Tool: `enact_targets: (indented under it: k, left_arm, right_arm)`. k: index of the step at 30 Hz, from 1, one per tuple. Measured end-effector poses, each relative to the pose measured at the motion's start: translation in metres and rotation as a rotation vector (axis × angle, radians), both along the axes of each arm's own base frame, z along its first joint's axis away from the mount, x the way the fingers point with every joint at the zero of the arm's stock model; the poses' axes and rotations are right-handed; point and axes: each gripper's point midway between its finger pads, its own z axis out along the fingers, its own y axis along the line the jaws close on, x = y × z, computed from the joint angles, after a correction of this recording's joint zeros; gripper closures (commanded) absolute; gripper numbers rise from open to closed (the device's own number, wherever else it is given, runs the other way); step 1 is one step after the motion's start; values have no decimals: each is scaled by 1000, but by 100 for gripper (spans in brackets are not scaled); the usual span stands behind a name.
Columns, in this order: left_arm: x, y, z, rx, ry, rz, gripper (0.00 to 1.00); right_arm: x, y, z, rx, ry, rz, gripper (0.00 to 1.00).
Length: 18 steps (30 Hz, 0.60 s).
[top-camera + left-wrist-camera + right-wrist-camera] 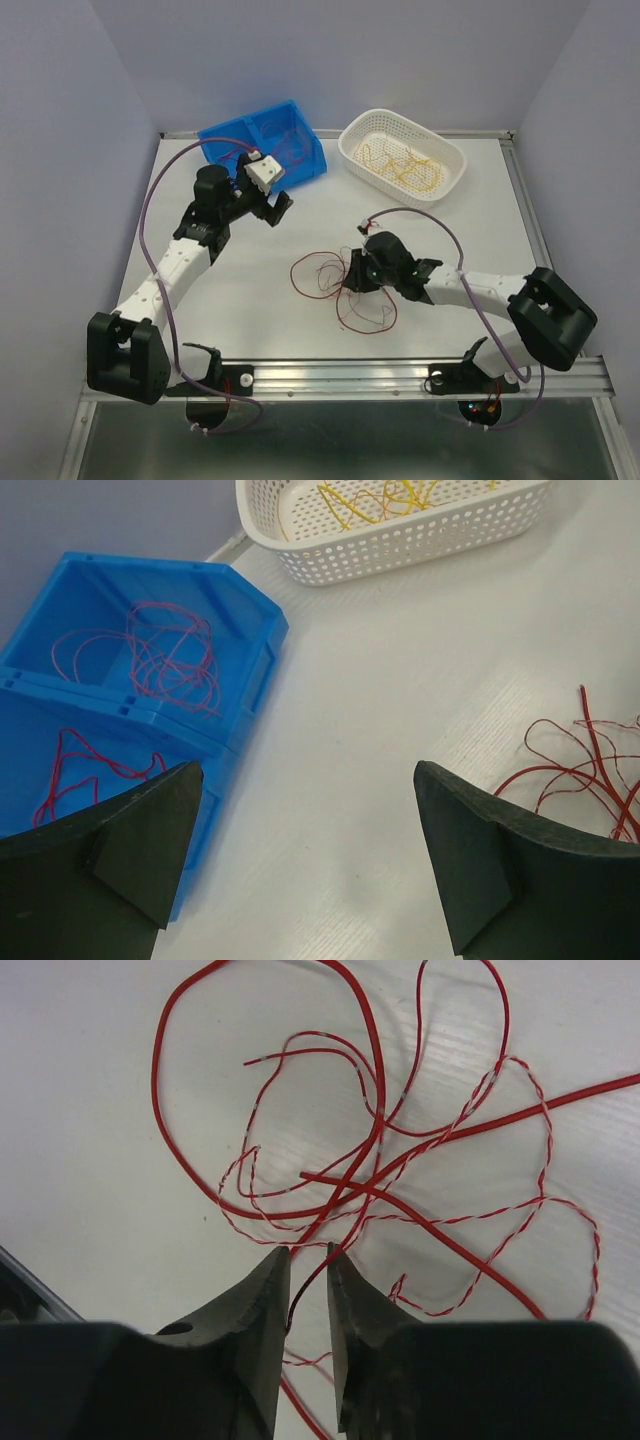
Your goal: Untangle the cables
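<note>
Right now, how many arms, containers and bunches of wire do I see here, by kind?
Robot arms: 2, left arm and right arm
Containers: 2, blue bin and white basket
Red wire bunches: 3, two in the bin, one on the table
Yellow wire bunches: 1, in the basket
Total: 8

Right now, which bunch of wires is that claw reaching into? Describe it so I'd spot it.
On the white table, look at the bare middle, nearer than the blue bin and white basket. The loose red tangle lies there, with the right gripper at its edge. It alone sits in no container.
</note>
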Motion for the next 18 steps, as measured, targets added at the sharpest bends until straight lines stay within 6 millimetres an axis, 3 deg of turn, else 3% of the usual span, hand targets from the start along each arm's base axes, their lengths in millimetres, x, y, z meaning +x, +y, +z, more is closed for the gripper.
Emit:
enact_targets:
  k: [1, 2, 7, 10, 18]
  left_arm:
    - [-1, 0, 2, -1, -5, 1, 1]
    - [-1, 0, 3, -3, -12, -2, 1]
    - [-9, -7, -1, -7, -16, -66, 1]
    - [-18, -14, -8, -9, -5, -121, 1]
    - [-35, -26, -9, -35, -6, -228, 1]
  right_arm:
    - [-2, 1, 0, 1, 3, 7, 97]
    - [-2, 2, 0, 1, 0, 12, 99]
    - [3, 3, 7, -10, -31, 31, 99]
    - [14, 12, 36, 15, -106, 55, 100]
    - [34, 30, 161, 169, -398, 114, 99]
